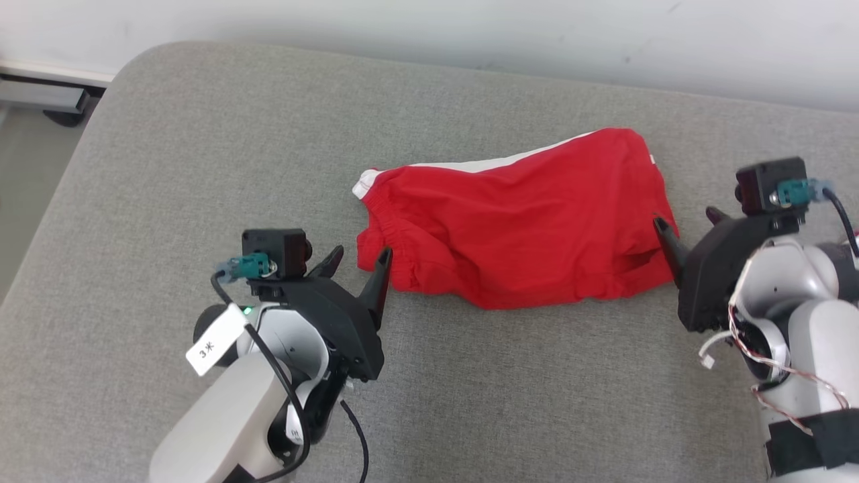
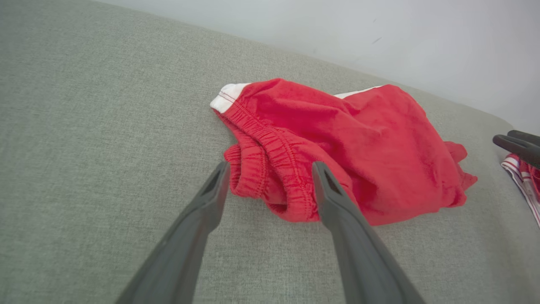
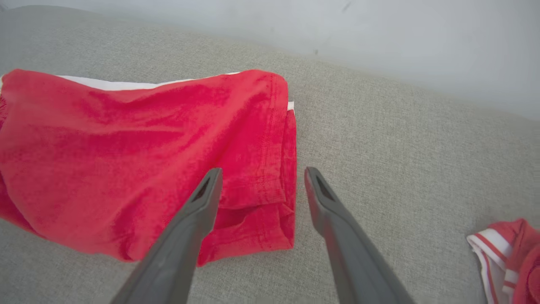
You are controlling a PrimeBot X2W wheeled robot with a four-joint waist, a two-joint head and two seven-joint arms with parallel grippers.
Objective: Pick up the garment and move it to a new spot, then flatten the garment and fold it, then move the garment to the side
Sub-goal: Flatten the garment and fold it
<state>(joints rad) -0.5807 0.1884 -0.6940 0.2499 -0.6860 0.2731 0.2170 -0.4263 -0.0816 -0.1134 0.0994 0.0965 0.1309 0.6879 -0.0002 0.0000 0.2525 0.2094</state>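
A wide grey cushion (image 1: 201, 168) takes up most of the head view, with a pale wall (image 1: 470, 27) along the top edge. A pair of red shorts (image 1: 517, 228) lies on the cushion a little right of centre. They are stretched from left to right and rise slightly toward the upper right. The cloth is soft and creased, and looks doubled over on itself. A white stripe (image 1: 483, 164) runs along the far edge. The gathered elastic waistband (image 2: 270, 147) is bunched at the left end, and a stitched hem (image 3: 278, 139) closes the right end.

The left gripper (image 1: 361, 255) sits at the lower left of the head view, spread wide and holding nothing. Its fingertips are just beside the waistband. In the left wrist view the two fingers frame the bunched elastic, and I cannot tell whether they touch it.

The right gripper (image 1: 684, 218) is at the right edge of the head view, also spread wide and empty. In the right wrist view one finger lies over the red cloth near the hem and the other over bare cushion, with the hem edge between them.

A small red-and-white striped cloth (image 3: 506, 253) lies at the lower right of the right wrist view, well apart from the shorts.
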